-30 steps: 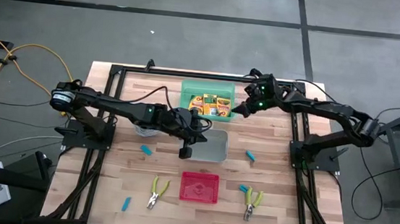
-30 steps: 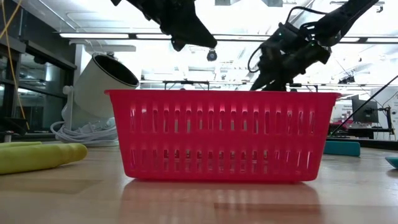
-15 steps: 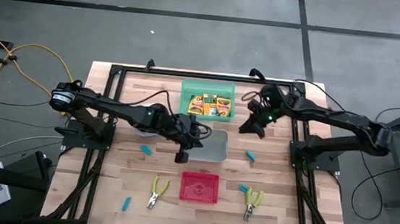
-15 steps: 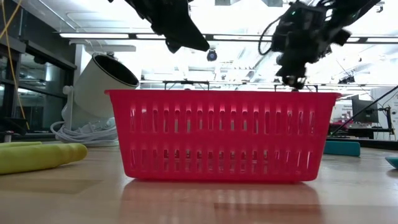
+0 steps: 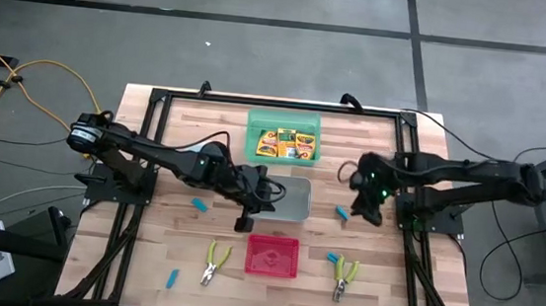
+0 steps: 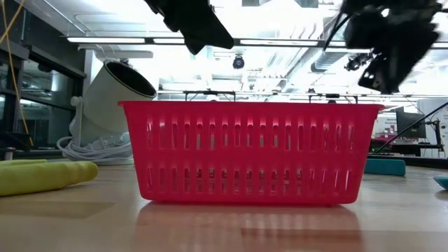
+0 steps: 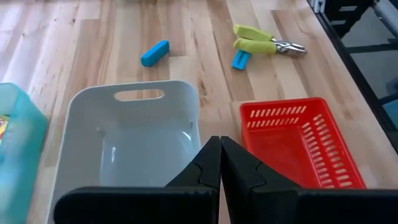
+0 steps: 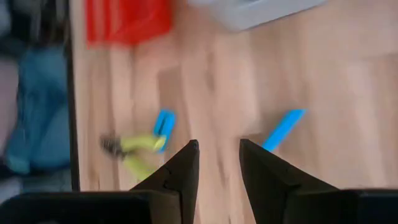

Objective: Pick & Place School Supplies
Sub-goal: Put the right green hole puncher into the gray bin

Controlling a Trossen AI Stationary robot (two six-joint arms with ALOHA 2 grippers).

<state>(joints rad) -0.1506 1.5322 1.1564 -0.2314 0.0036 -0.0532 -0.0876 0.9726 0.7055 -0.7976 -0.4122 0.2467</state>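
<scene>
On the wooden slatted surface (image 5: 165,253), the landmark is the pale grey plastic tray (image 5: 292,198) at mid-table. Left gripper (image 5: 243,220) hangs over the front-left corner of that tray, between it and the red slotted plastic basket (image 5: 273,256); in the left wrist view its jaws are pressed together, holding nothing, with the grey tray (image 7: 130,149) and red basket (image 7: 298,140) below them. Right gripper (image 5: 371,209) sits to the right of the grey tray, just beside a short light-blue finger-sized piece (image 5: 342,213) lying on the boards; in the right wrist view the jaws stand narrowly parted and empty, and that blue piece (image 8: 283,129) shows beyond them, not touched. Behind the grey tray, the green plastic tray (image 5: 254,120) holds small yellow-orange crayon boxes (image 5: 289,143). Front-right of the grey tray: a second blue piece (image 5: 331,256) just beside a metal plier-like tool with yellow-green handles (image 5: 345,275). Front-left of the grey tray: another yellow-green-handled plier tool (image 5: 213,262), a blue piece (image 5: 173,278) further out, and one more blue piece (image 5: 199,204) to the tray's left. Low view: red basket (image 6: 248,150) fills the middle, both arms above it.
</scene>
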